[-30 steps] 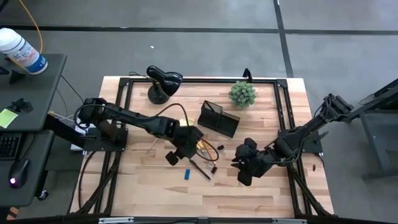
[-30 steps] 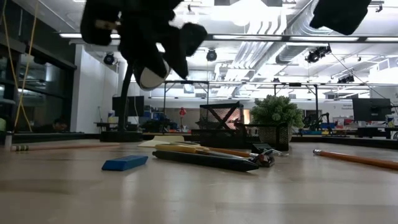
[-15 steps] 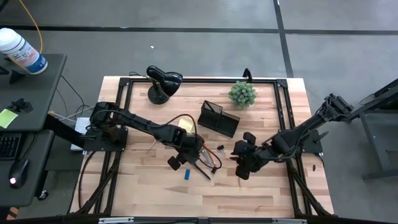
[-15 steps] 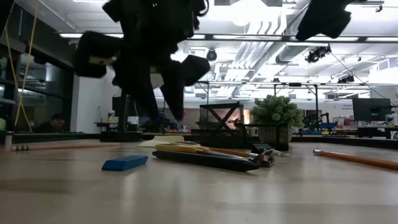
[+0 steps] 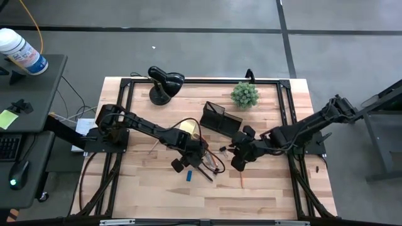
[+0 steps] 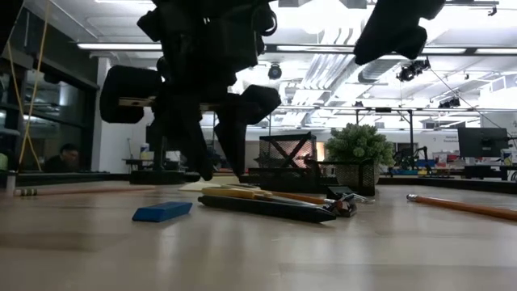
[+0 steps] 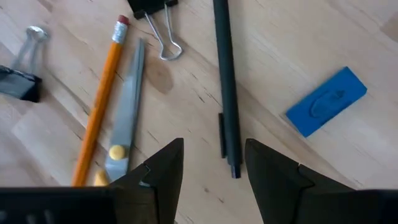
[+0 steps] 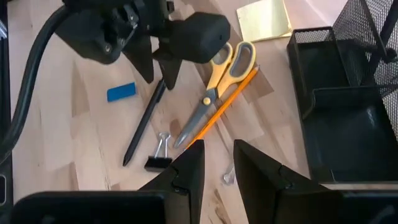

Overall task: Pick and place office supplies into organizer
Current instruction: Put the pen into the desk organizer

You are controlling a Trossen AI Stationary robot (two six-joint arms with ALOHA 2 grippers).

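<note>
High view: overhead, straight down, far; covers whole desk [image 5: 151,188] and both arms.
Low view: desk-top height, level, facing room behind; blue block [image 6: 161,212] and black pen [image 6: 266,208] close to lens.
Left wrist view: close, steeply down at desk surface; blue block [image 7: 326,101], black pen [image 7: 226,81], scissors [image 7: 124,118].
Right wrist view: farther back, oblique; same pen, block, scissors plus organizer [image 8: 348,106].
Shared by all four: pen and block cluster at desk centre.

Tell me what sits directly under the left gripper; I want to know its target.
The left gripper, open, hangs over a black pen, its fingers straddling the pen's end. The blue block lies beside it. Anything beneath the fingers themselves is hidden.
</note>
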